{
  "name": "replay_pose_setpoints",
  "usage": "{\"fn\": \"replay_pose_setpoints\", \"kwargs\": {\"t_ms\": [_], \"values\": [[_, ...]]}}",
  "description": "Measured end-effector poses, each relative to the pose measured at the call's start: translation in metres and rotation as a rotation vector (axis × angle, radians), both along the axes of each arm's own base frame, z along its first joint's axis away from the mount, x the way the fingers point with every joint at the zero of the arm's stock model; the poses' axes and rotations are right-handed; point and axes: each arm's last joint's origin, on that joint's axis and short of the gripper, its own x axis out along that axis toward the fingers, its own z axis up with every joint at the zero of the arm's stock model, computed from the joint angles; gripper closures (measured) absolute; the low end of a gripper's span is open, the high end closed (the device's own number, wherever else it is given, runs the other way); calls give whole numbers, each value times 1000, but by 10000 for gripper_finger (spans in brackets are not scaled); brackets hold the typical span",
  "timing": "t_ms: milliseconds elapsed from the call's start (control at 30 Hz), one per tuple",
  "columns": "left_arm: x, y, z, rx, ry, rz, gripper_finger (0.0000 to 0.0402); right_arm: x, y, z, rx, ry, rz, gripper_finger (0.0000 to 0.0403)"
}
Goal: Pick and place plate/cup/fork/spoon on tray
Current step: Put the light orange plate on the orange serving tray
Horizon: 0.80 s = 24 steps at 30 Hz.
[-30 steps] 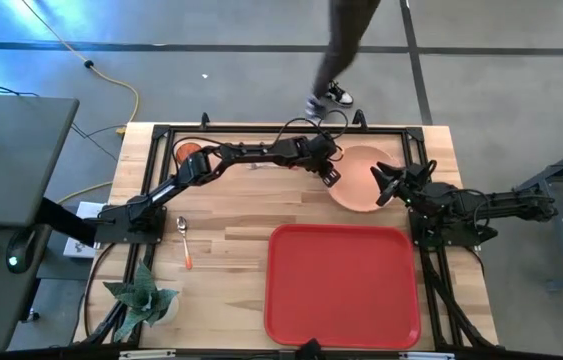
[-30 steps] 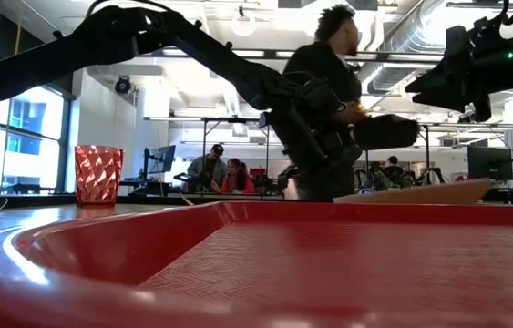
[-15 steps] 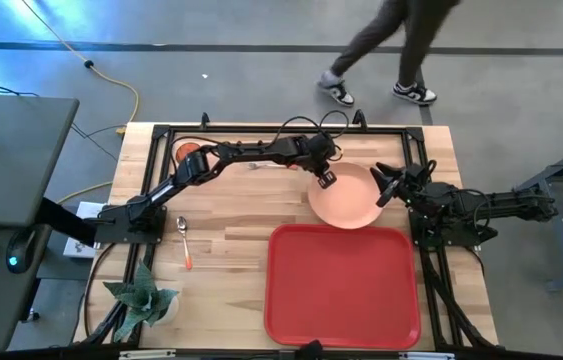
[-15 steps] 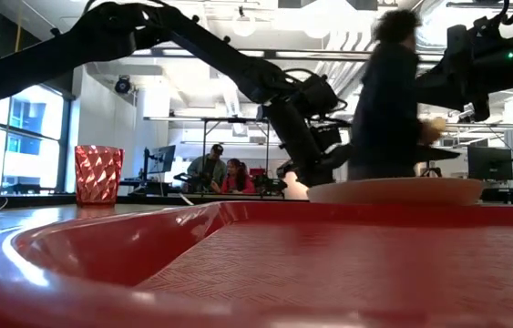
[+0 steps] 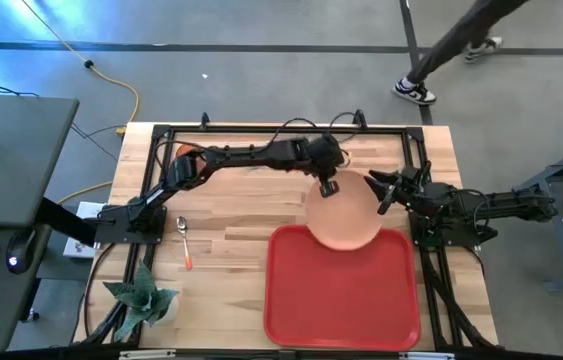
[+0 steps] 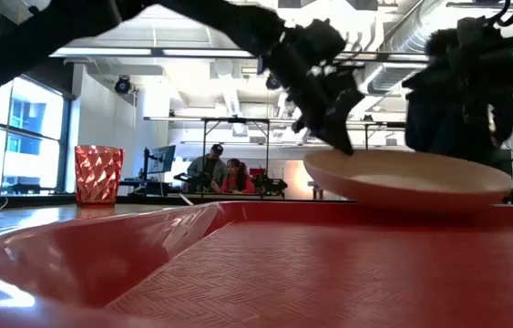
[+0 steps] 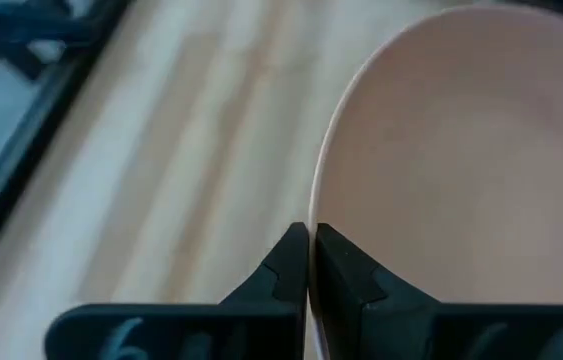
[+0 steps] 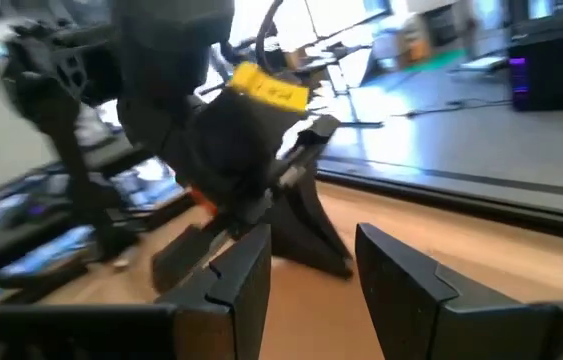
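Note:
My left gripper (image 5: 328,186) is shut on the peach-pink plate (image 5: 345,216), which hangs over the far rim of the red tray (image 5: 341,290). In the low view the plate (image 6: 408,179) floats above the tray (image 6: 238,273). My right gripper (image 5: 382,191) is open and empty just right of the plate. The orange-red cup (image 6: 98,173) stands at the far left, partly under my left arm (image 5: 189,152). The spoon (image 5: 185,240) lies on the wood at the left. The fork does not show. My left gripper pinches the plate's rim (image 7: 313,215) on its far left side between its two fingers. The fingers (image 6: 336,135) come from above, slanting down. The plate is lifted clear and nearly level, its near part above the tray's far rim.
A potted plant (image 5: 142,296) stands at the table's near left corner. A black frame (image 5: 261,130) runs along the table's edges. A person (image 5: 456,45) walks on the floor beyond the far right corner. Bare wood lies between the spoon and the tray.
My left gripper has carried the plate toward the table's near edge, from the wood at the far right to above the tray's far rim. The plate has gone from tilted to nearly level. A person has walked rightward behind the table.

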Motion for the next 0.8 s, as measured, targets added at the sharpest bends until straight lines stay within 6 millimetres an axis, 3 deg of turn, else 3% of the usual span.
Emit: {"fn": "replay_pose_setpoints", "kwargs": {"t_ms": [267,467,567,800], "values": [[7,-93,-13,8,48,-203,400,-2,5,34,-36,-94,202,265],[12,-155,-13,3,-32,-309,400,-1,5,33,-16,-80,208,265],[15,-175,-19,-13,-68,-325,397,-1,5,31,24,-72,203,265],[20,-189,-49,-10,-40,-319,389,3,6,25,84,-39,212,265]]}}
